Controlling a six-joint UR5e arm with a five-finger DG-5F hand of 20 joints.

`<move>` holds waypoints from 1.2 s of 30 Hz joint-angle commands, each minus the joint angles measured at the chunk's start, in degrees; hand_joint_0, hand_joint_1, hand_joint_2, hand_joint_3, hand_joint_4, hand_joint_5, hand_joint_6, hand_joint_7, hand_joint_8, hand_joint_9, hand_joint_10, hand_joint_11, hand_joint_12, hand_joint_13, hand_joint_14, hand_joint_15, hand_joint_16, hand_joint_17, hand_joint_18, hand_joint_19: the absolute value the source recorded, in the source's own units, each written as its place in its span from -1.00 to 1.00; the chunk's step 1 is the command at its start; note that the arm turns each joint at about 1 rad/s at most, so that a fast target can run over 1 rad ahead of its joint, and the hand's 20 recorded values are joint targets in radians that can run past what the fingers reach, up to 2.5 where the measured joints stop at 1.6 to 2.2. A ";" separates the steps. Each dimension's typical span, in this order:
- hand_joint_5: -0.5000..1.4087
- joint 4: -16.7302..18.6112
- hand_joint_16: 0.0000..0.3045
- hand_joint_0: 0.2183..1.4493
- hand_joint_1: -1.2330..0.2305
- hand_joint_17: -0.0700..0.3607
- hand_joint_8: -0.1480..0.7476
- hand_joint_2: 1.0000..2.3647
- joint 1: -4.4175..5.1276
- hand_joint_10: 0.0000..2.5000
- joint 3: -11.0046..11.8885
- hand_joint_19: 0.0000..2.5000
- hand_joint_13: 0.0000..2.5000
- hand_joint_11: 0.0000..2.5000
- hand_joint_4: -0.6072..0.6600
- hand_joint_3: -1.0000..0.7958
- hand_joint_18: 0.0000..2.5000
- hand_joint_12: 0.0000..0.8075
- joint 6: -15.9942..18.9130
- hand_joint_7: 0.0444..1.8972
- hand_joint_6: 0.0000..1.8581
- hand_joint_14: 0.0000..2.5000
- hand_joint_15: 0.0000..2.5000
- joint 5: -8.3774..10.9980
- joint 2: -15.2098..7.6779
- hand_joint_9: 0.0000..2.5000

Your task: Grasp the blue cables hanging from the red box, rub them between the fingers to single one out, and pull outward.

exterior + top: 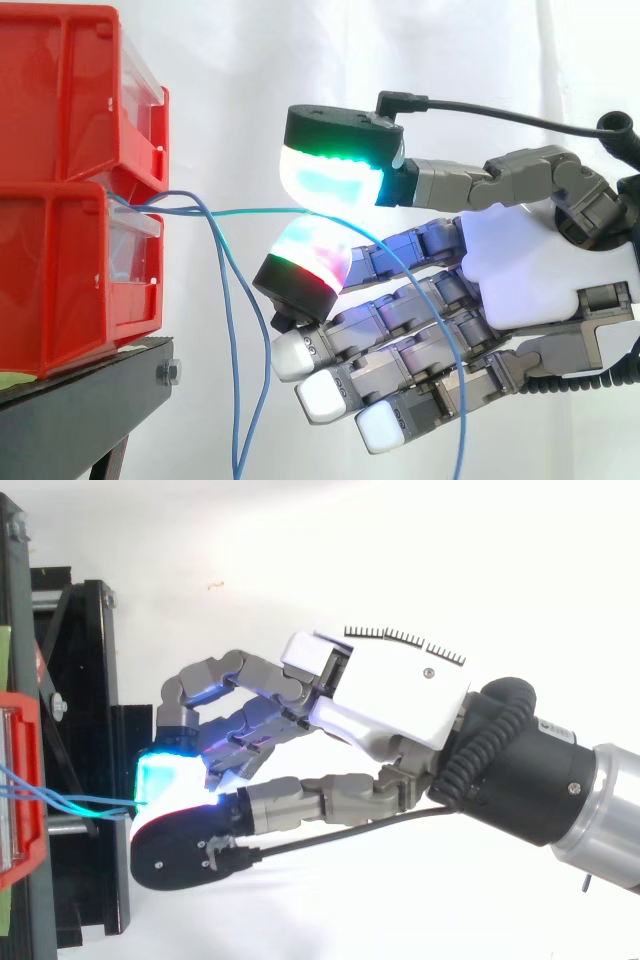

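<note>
Thin blue cables (228, 350) come out of the front of the lower red box (60, 280) and hang down in loops beside it. One blue cable (250, 211) runs nearly level and taut from the box to my hand (530, 270). That cable is pinched between the green-glowing thumb pad (330, 180) above and a red-and-green glowing finger pad (305, 255) below. Past the pinch, the cable drops in a long curve in front of the hand. The other fingers lie curled loosely underneath, touching nothing. From above, the hand (390, 695) reaches left toward the box (25, 780), with the cable (80, 802) stretched between them.
A second red box (60, 90) is stacked on the lower one. Both rest on a black stand (70, 410) at the left. A white curtain hangs behind, and there is open space under and to the right of the hand.
</note>
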 commanded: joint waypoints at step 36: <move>-0.59 -0.66 -0.61 -0.43 -0.32 -0.05 0.01 -0.98 0.09 -0.99 0.09 -0.48 -0.32 -0.57 -0.04 0.12 -0.42 0.08 -0.26 0.24 -0.03 -0.98 -0.49 0.09 -0.03 -0.26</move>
